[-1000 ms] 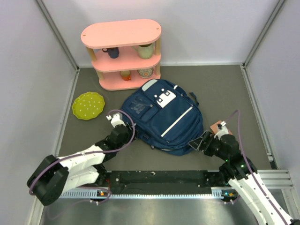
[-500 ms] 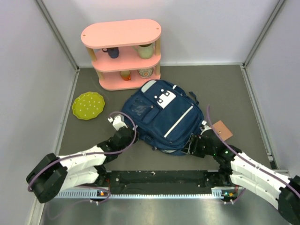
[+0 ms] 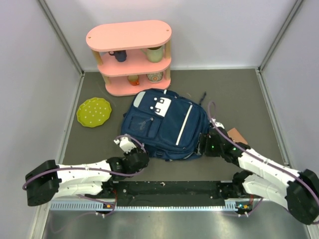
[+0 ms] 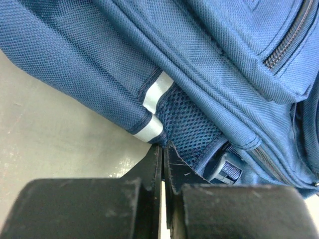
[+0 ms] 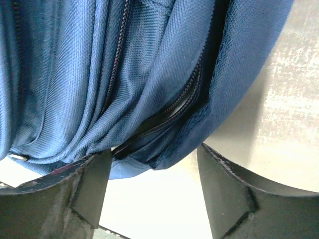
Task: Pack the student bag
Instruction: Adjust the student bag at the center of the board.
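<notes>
The student bag (image 3: 164,124), navy blue with a white stripe and a white buckle patch, lies flat in the middle of the table. My left gripper (image 3: 134,150) is at its near-left corner. In the left wrist view the left gripper (image 4: 163,148) is shut, tips against the bag's mesh pocket (image 4: 192,127) by a reflective strip, with nothing visibly pinched. My right gripper (image 3: 203,144) is at the bag's near-right edge. In the right wrist view it (image 5: 152,172) stands open, and a zippered fold of the bag (image 5: 164,129) hangs between its fingers (image 5: 94,184) without being clamped.
A pink three-tier shelf (image 3: 129,55) with cups stands behind the bag. A green plate (image 3: 94,111) lies at the left. A brown flat item (image 3: 237,135) lies just behind my right arm. Grey walls enclose the table on three sides.
The bag has shifted left and turned more upright in view. My left gripper closed at its near-left corner. My right arm turned at the bag's edge.
</notes>
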### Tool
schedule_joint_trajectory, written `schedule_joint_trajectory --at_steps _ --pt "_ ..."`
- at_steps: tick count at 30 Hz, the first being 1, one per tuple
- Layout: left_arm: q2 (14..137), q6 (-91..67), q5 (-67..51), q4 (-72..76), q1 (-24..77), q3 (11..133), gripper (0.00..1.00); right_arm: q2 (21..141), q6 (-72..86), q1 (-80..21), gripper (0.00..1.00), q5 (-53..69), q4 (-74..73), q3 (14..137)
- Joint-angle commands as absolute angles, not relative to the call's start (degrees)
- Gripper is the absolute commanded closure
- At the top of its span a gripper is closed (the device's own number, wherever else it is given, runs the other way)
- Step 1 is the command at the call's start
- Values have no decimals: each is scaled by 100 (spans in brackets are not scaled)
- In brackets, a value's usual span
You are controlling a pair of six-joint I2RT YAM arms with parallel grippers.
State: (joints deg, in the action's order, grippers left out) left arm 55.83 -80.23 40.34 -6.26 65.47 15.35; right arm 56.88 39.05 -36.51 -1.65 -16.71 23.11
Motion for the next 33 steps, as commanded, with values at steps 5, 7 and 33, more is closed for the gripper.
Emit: schedule_joint_trajectory --at_steps 5,7,33 --pt "5528 -8807 4649 -1160 6689 2021 100 2930 3919 -3674 23 -27 -2275 1750" --pt "5572 -8737 4763 -1099 6688 2135 100 2202 4068 -3770 23 -26 -2687 1723" --pt "6336 -7928 4439 -301 6688 2488 100 7259 5765 -8376 48 -4474 -1485 3920"
